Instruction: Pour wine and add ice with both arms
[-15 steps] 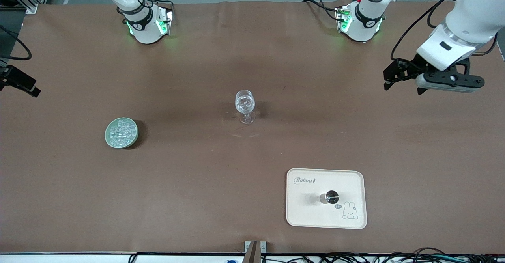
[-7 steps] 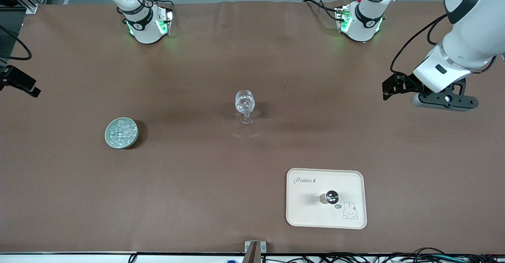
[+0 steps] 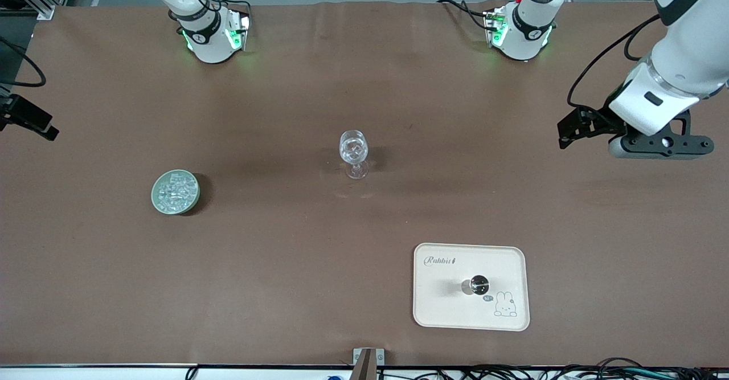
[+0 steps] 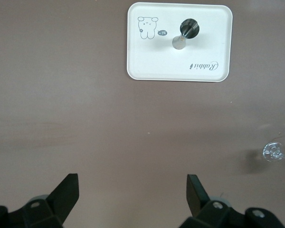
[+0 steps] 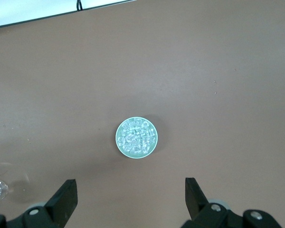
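Your left end effector [image 3: 569, 132], fingers spread wide and empty, has drifted outward over the brown counter [image 3: 285, 254] at the left arm's end, so no pour has begun. The right end effector [image 5: 130, 202], equally wide, hangs over the pale green round bowl [image 3: 175, 192] heaped with clear ice [image 5: 137, 137]. The cream rectangular tray [image 3: 438, 306] carries a small shiny cup. The clear stemmed wine glass [image 3: 353, 147] is empty.
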Controlling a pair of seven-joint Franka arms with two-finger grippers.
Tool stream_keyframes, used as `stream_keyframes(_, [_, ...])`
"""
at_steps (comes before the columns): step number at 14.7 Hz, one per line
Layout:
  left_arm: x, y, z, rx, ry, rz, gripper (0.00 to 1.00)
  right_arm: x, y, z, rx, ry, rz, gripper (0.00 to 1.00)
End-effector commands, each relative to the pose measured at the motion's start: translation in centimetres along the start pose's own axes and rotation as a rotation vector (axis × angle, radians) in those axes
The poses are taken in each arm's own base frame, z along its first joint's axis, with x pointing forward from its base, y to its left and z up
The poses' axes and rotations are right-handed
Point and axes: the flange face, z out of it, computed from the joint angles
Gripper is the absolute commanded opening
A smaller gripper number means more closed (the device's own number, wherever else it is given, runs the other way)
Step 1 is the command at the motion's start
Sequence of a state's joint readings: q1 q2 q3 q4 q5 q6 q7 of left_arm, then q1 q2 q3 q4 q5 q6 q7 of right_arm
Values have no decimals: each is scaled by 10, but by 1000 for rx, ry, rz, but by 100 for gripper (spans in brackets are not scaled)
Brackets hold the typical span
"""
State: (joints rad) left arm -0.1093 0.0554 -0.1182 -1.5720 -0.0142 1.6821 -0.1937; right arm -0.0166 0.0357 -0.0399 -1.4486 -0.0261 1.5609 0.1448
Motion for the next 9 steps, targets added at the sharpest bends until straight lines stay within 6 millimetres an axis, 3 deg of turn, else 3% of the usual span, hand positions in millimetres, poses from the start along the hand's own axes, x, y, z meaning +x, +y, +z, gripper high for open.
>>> stream_keyframes(1, [-13,-6,-13,30,-16,8,99,-5,1,-2,11,8,0,100])
stream_keyframes(5, [-15,-31,-18,33,-12,59,98,-5,1,-2,13,8,0,100])
stream_keyframes(9, [-16,-32,-14,55,-17,75,98,-5,1,-2,13,8,-2,100])
